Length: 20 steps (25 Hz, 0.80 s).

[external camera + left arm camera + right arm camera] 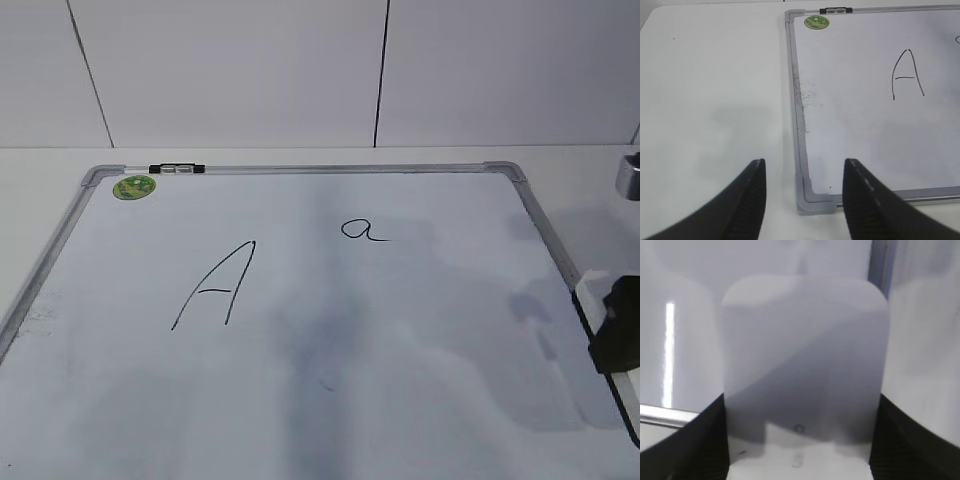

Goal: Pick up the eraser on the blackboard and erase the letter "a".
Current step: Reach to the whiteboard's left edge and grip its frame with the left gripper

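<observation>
The blackboard [400, 330], a white board in a silver frame, lies flat on the table. The small letter "a" [362, 231] is written on its far middle part. The white eraser [597, 300] is at the board's right edge, between the black jaws of my right gripper [618, 325]. In the right wrist view the eraser [805, 355] fills the frame and the right gripper [800, 440] has a finger against each of its sides. My left gripper [804, 200] is open and empty above the board's near left corner [812, 197]; it is out of the exterior view.
A large capital "A" [215, 285] is written left of the small "a". A round green sticker [134, 187] and a black clip [177, 169] sit at the board's far left corner. White table surrounds the board, and a white wall stands behind it.
</observation>
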Tool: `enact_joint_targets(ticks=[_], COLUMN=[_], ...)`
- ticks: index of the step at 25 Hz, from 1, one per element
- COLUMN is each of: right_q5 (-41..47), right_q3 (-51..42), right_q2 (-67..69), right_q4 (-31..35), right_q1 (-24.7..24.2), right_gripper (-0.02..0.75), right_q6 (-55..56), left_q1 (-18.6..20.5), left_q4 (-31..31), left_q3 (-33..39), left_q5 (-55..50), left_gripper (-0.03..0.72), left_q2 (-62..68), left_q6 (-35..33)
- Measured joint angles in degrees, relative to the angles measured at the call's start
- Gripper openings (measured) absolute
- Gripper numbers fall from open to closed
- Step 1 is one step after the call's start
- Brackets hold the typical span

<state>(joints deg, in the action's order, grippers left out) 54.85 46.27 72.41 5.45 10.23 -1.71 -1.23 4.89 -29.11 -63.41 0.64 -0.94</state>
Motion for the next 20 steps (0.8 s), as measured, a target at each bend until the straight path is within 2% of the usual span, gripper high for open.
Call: enact_joint_targets(ticks=[12,20], right_q5=[3.8,4.3], right_q3=[0.0,0.0], right_q2=[-0.1,-0.1], right_q4=[1.0,1.0], right_q1=[0.0,0.0], right_gripper=[0.525,0.525], right_q6=[-0.8,-0.9], left_q1=[0.0,0.0], left_q4=[0.0,3.5], left_q3=[0.0,0.0], left_q5=[0.0,0.1], left_gripper=[0.371,0.371], left_q2=[0.0,0.0], left_q6=[0.0,0.0])
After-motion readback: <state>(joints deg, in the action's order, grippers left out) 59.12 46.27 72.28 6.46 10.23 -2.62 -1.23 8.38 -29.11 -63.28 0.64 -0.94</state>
